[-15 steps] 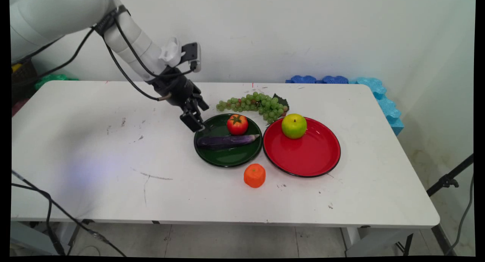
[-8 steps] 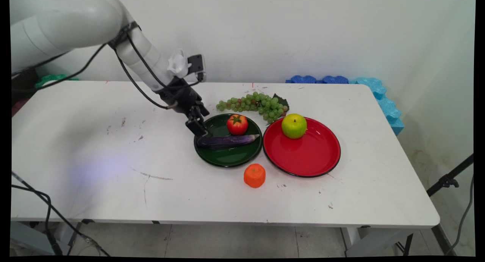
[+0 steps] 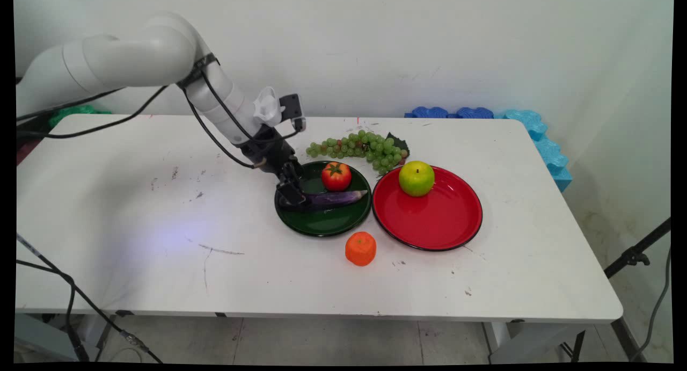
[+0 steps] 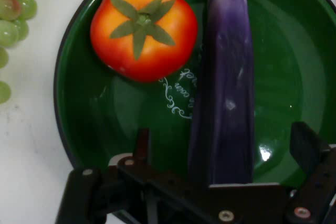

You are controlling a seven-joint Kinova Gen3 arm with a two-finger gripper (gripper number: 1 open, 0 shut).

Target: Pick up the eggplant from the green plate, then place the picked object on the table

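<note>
the gripper (image 3: 291, 193) sits low at the left edge of the green plate (image 3: 327, 226), just left of frame centre in the main view, its fingers (image 4: 307, 148) spread apart on either side of the thick end of the purple eggplant (image 3: 328, 198), not closed on it. in the hand view the eggplant (image 4: 224, 93) runs up the middle between the two fingers, with the red tomato (image 4: 143, 27) beside it to the upper left on the same plate (image 4: 84, 108). right of the green plate lies a red plate (image 3: 429, 220) holding a green apple (image 3: 416, 178); green grapes (image 3: 365, 147) lie behind, an orange fruit (image 3: 360, 248) in front, all on the white table (image 3: 134, 210)
</note>
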